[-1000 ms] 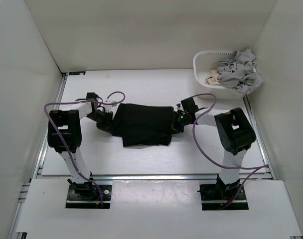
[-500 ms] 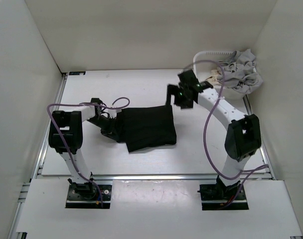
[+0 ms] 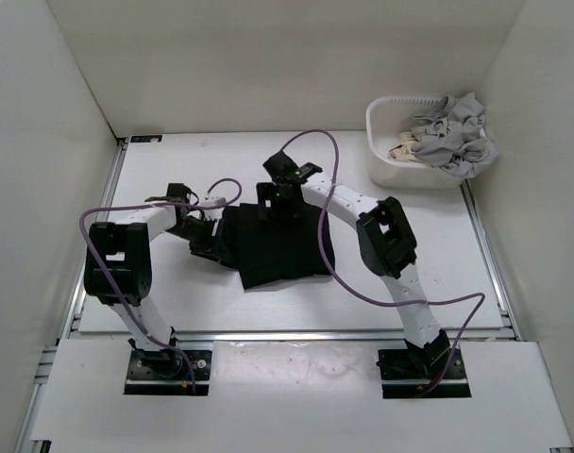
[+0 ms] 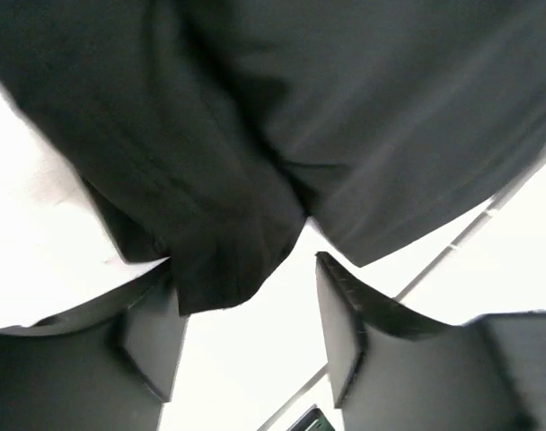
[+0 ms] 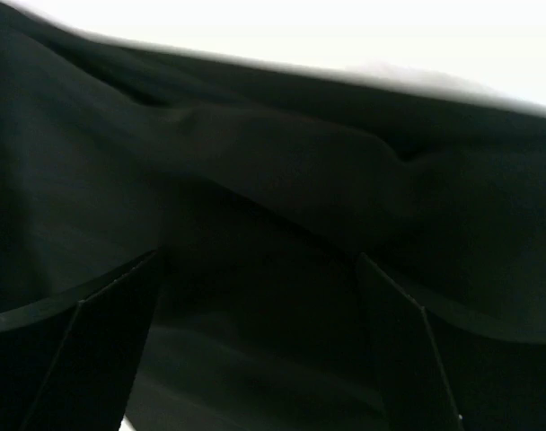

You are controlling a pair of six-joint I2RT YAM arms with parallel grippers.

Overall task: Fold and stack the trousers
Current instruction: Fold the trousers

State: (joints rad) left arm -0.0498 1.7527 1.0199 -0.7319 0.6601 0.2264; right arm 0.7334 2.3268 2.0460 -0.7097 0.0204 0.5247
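The black trousers (image 3: 279, 247) lie folded into a rough rectangle in the middle of the table. My left gripper (image 3: 205, 240) sits low at their left edge. In the left wrist view it (image 4: 246, 292) is open, and a corner of the trousers (image 4: 300, 117) hangs over the tip of the left finger (image 4: 152, 341) without being pinched. My right gripper (image 3: 273, 204) reaches over the far edge of the fold. In the right wrist view it (image 5: 259, 269) stands wide open just above the dark trousers (image 5: 282, 162).
A white basket (image 3: 386, 168) stands at the back right with light grey garments (image 3: 454, 132) and a beige cloth (image 3: 401, 148) in it. Purple cables loop over both arms. White walls close the table on three sides.
The right gripper let go of the trousers' right end, swung up toward the basket, then came down open at their far edge. The left gripper opened at the left edge.
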